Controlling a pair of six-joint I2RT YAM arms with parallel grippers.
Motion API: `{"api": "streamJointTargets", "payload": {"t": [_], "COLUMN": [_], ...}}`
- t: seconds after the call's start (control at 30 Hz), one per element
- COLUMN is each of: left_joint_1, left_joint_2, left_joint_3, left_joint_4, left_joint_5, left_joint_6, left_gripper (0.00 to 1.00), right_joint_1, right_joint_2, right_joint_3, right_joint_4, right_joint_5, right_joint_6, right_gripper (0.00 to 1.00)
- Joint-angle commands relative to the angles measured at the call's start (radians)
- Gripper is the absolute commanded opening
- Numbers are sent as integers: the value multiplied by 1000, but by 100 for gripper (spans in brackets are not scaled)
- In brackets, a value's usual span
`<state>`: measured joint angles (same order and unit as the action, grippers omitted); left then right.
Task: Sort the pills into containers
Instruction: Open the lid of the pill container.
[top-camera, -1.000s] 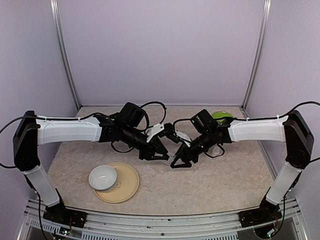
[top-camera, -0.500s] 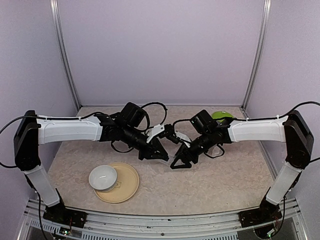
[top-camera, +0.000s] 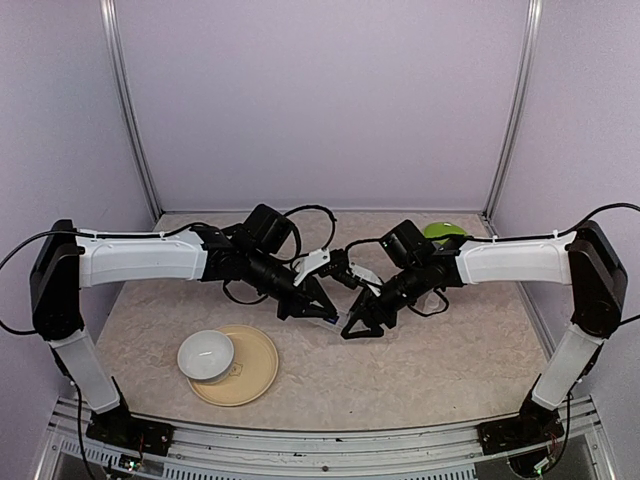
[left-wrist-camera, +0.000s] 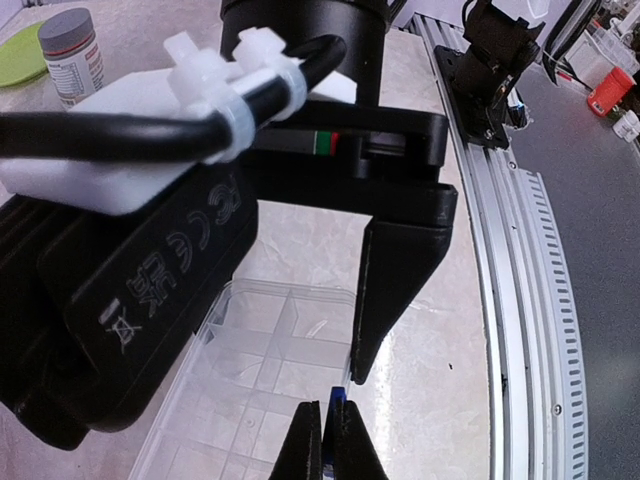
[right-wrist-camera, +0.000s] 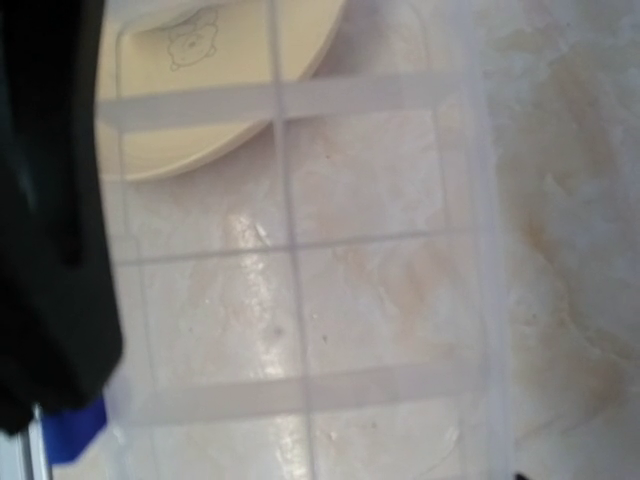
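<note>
The containers are the compartments of a clear pill box (top-camera: 333, 319) (left-wrist-camera: 262, 372) (right-wrist-camera: 380, 280) held tilted above the table between both arms. My left gripper (top-camera: 318, 309) (left-wrist-camera: 329, 432) is shut on a small blue tab (left-wrist-camera: 338, 399) (right-wrist-camera: 76, 432) at the box's long edge. My right gripper (top-camera: 358, 324) straddles the box with its jaws apart; one finger (left-wrist-camera: 392, 290) presses on that same edge beside the tab, and the other is hidden. In the right wrist view the box fills the frame and its compartments look bare. The pills are out of view.
A white bowl (top-camera: 206, 355) sits on a beige plate (top-camera: 256, 366) (right-wrist-camera: 205, 85) at the front left. A grey-capped bottle (left-wrist-camera: 71, 52) and a green dish (top-camera: 441, 230) (left-wrist-camera: 20, 57) stand at the back right. An aluminium rail (left-wrist-camera: 520, 260) borders the table.
My left gripper's jaws have closed onto the blue tab. Both arms have stayed almost where they were at the box.
</note>
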<state>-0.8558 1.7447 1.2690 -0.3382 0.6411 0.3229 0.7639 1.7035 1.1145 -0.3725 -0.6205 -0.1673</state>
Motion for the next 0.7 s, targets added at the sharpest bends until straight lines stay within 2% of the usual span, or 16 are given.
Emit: {"api": "streamJointTargets", "payload": {"t": [0.0,0.3,0.37,0.5,0.67], "left_joint_1": [-5,-5,-5,1,6], "left_joint_2": [14,-1,-4,1,21], "left_joint_3": [1,-108,-123,-151,-173], "left_joint_4": [15,182,210,284,370], "left_joint_5": [-43,-105,-124,-147,-178], "left_joint_6": [-26,-115,-122,-146,-196], "left_gripper": [0,0,0,0,0], "right_joint_1": [8,9,9,8,7], "right_joint_2": [-1,-12,-12,-6,-18], "right_joint_3": [27,18,23,40,44], "right_joint_4": [7,9,5,-11,-21], "right_joint_5": [29,53,54,79,187], "right_joint_6": [7,11,14,22,59], "right_gripper": [67,89,99,100,100]}}
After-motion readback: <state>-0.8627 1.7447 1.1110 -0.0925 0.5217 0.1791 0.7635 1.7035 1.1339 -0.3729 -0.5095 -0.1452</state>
